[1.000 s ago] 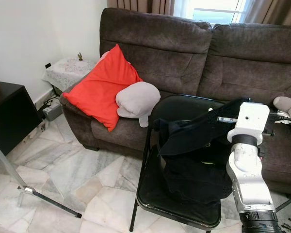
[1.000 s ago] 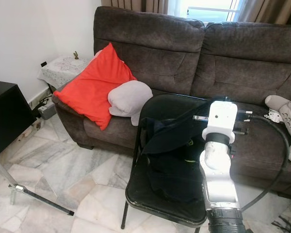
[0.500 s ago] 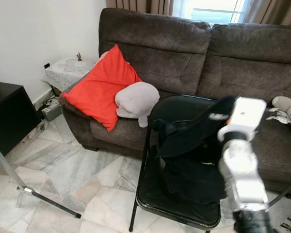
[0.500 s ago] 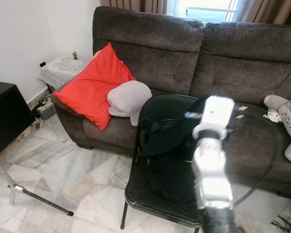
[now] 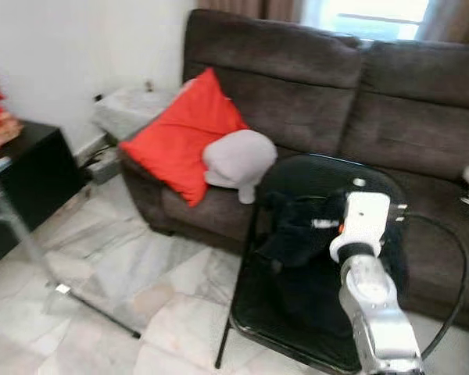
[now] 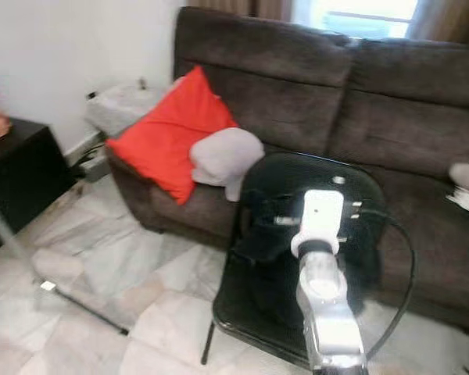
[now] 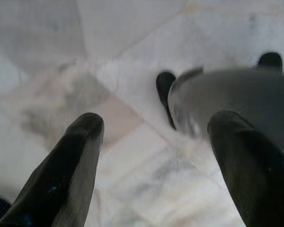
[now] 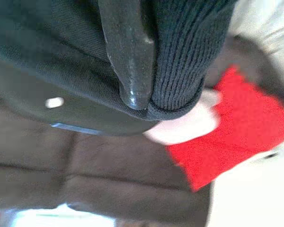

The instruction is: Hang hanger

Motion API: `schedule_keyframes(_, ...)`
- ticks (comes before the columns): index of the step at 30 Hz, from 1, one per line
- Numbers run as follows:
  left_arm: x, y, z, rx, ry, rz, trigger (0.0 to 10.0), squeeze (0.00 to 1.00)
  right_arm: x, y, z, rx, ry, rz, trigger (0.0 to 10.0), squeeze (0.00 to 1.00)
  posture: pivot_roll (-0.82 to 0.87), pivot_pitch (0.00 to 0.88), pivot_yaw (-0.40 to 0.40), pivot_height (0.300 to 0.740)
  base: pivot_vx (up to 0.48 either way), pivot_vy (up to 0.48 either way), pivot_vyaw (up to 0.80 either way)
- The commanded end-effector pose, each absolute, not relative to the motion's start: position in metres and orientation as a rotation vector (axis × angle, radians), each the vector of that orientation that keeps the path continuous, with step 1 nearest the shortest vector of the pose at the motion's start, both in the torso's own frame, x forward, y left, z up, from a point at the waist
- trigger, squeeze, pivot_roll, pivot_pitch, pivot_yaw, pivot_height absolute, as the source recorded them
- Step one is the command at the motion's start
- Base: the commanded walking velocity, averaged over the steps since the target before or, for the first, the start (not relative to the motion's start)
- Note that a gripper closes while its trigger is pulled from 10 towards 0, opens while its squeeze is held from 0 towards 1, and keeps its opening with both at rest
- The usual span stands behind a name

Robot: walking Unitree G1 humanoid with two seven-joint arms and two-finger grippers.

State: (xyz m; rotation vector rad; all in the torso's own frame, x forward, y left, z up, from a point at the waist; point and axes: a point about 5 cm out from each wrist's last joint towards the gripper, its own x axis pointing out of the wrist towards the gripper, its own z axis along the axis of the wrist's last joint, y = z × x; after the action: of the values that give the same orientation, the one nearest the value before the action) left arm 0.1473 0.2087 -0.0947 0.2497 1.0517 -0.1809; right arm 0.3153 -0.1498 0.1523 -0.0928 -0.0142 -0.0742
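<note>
A: Where the right arm reaches forward over the black folding chair (image 5: 297, 344), what has the right pincer (image 8: 132, 71) got?

B: It is clenched on a dark garment (image 5: 297, 230); the right wrist view shows one black finger (image 8: 128, 52) pressed against ribbed knit cloth. The garment is lifted above the chair seat, in front of the chair back, with more dark cloth heaped on the seat below.

A: And the hanger?

B: I cannot make one out among the cloth; the head views are blurred.

A: The left pincer (image 7: 154, 156)?

B: Released, its two fingers spread wide, pointing down at the marble floor (image 7: 132, 42).

A: What lies around?

B: A brown sofa (image 5: 422, 101) stands behind the chair, with a red cushion (image 5: 184, 133) and a grey pillow (image 5: 238, 156) touching on its left end. A black cabinet (image 5: 23, 191) stands far left.
</note>
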Motion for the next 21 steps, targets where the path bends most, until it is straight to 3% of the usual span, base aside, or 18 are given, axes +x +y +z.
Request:
schedule_keyframes(1,0.14,0.213,-0.097,0.263,1.082,-0.178,10.0,0.0,0.312,-0.153,0.159,-0.088,-0.037,-0.081,10.0,0.0,0.04,0.013,0.011,0.74,0.0,0.0,0.8)
schedule_keyframes(11,0.138,0.215,-0.097,0.259,1.088,-0.169,10.0,0.0,0.307,-0.149,0.16,-0.112,-0.046,-0.051,10.0,0.0,0.04,0.011,0.014,0.74,0.0,0.0,0.8)
schedule_keyframes(21,0.137,0.215,-0.097,0.263,1.087,-0.17,10.0,0.0,0.305,-0.125,0.18,-0.214,-0.194,0.152,10.0,0.0,0.04,0.0,0.013,0.74,0.0,0.0,0.8)
